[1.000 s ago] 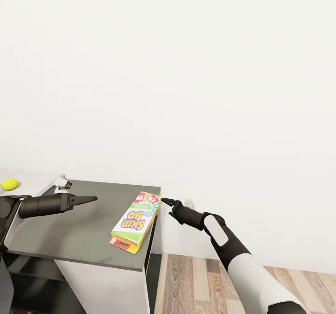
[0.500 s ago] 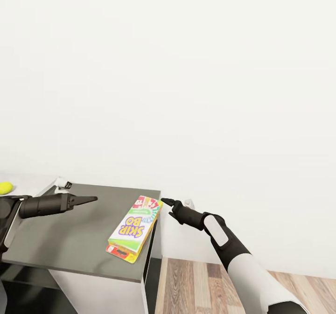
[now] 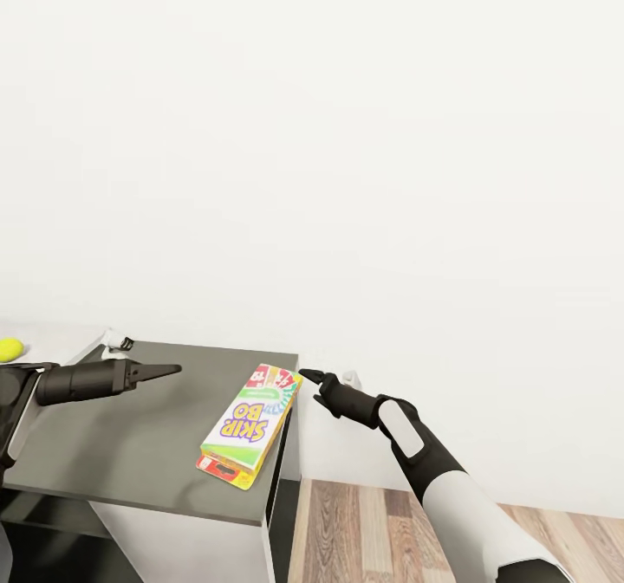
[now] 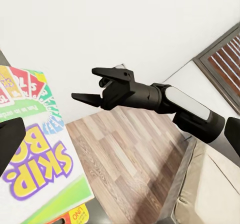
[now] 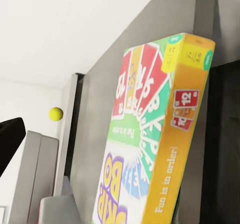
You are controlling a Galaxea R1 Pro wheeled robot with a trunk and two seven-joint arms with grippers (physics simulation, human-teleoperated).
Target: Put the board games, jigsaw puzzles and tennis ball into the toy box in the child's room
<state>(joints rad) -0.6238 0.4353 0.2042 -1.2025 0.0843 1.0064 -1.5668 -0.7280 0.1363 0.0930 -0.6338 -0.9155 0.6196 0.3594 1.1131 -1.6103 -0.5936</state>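
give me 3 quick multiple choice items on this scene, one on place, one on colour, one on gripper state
1. The board game lies on:
A. a dark grey cabinet top
B. the wood floor
C. a bed

2. The ball is:
A. red
B. yellow-green
C. blue

3. The right gripper is:
A. shut on the game
B. shut on the ball
C. open, holding nothing

Answers: 1 A, the box rests flat near the top's right edge; 2 B, seen at the head view's left edge; 3 C, the left wrist view shows its fingers apart beside the box.

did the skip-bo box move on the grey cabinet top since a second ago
No. In the head view the Skip-Bo box lies at the same spot on the dark grey cabinet top, near the right gripper, which sits just off its far corner.
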